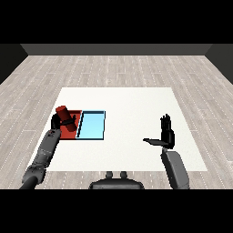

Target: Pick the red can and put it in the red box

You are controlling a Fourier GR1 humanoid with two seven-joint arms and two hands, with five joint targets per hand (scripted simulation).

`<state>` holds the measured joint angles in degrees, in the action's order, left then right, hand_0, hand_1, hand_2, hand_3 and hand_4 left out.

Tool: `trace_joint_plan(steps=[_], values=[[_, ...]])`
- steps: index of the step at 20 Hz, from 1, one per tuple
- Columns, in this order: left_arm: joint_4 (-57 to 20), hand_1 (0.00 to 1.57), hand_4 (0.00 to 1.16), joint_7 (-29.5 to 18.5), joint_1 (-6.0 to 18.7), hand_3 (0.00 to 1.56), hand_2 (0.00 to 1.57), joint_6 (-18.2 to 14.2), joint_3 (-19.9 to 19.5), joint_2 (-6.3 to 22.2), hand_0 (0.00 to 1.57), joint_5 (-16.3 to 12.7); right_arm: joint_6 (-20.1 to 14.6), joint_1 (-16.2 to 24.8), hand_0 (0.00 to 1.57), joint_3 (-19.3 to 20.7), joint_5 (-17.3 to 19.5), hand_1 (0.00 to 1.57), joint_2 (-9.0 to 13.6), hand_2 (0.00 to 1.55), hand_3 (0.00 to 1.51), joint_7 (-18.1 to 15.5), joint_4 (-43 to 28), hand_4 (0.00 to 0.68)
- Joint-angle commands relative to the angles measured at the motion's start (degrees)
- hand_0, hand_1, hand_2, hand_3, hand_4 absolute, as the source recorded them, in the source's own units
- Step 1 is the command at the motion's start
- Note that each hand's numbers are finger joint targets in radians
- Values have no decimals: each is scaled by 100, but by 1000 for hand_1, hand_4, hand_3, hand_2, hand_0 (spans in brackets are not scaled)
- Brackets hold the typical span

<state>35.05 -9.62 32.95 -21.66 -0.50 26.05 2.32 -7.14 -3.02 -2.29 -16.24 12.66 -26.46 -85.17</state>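
The red can [64, 114] is tilted over the red tray [75, 129] at the table's left side. My left hand [60, 122] has its fingers curled round the can's lower part, above the tray's near left portion. My right hand [166, 134] is at the right side of the table, far from both trays, with straight fingers pointing up and the thumb out to the left, holding nothing.
A light blue tray [92, 125] lies directly to the right of the red tray, sides touching. The white table [132, 104] spreads wide between the trays and my right hand. Wooden floor surrounds the table.
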Motion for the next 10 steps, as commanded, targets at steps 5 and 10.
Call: trace_joint_plan(steps=[5,10], values=[[-2220,697,826,307,754,825,753,-424,-60,-17,697,482,53,155,0,-21,212,0,-25,0,0,-493,-46,0],[-2813,798,709,319,748,0,749,-443,-192,-72,798,463,102,78,0,110,150,0,141,0,0,-334,-319,0]])
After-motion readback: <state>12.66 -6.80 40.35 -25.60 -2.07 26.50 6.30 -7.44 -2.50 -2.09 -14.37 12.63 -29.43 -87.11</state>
